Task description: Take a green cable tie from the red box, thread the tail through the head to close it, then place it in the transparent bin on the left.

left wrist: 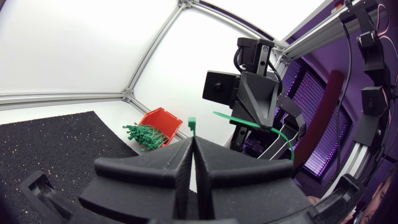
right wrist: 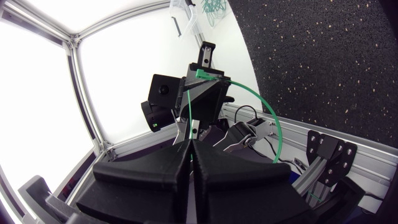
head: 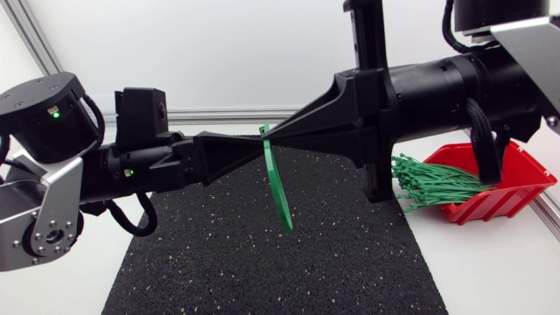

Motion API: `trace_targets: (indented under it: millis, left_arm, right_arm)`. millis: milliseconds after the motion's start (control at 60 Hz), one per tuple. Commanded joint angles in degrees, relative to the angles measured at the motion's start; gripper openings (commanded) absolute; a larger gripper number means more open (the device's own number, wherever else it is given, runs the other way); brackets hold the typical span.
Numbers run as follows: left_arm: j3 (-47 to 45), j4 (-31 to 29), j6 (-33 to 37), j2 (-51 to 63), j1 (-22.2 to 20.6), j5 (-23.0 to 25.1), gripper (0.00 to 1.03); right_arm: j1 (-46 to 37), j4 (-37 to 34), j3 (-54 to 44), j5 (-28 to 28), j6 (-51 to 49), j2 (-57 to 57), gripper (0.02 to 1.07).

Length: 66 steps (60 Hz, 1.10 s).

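The left gripper (left wrist: 191, 142) is seen closest, its two wedge fingers pressed flat together, and the head of the green cable tie (left wrist: 192, 124) is pinched at their tips, with the small square end left sticking out just past them. Directly ahead of those tips, nose to nose, the right gripper (right wrist: 189, 143) is met; its fingers are likewise squeezed together, and the tie's strap is clamped between them. From the point where the two grippers meet, the rest of the tie is bowed out in a loose arc that hangs below both sets of fingers, clear of the black mat (head: 262, 262) underneath.

Both arms are held level above the mat, the left one brought in from its side and the right from the opposite side, so that the fingers are pointed straight at each other.

Behind the right gripper, beside its wrist, the red box (head: 494, 203) is found on the white table next to the mat, partly hidden by that arm, and a bundle of green ties (head: 433, 184) is spilled over its near edge. Far beyond the left gripper, what appears to be the transparent bin (right wrist: 184, 20) is made out
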Motion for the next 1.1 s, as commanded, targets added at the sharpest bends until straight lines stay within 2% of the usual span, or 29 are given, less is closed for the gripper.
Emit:
trace_targets:
  millis: [0,1083]
  left_arm:
    - [0.0,1.6,-1.2,0.5,0.2,0.1,0.04]
    - [1.7,1.6,-3.1,-0.6,-0.7,0.1,0.04]
  right_arm:
    - [-0.1,0.5,-0.3,0.2,2.1,-0.2,0.08]
    - [-0.2,3.6,-3.1,0.4,2.1,1.5,0.08]
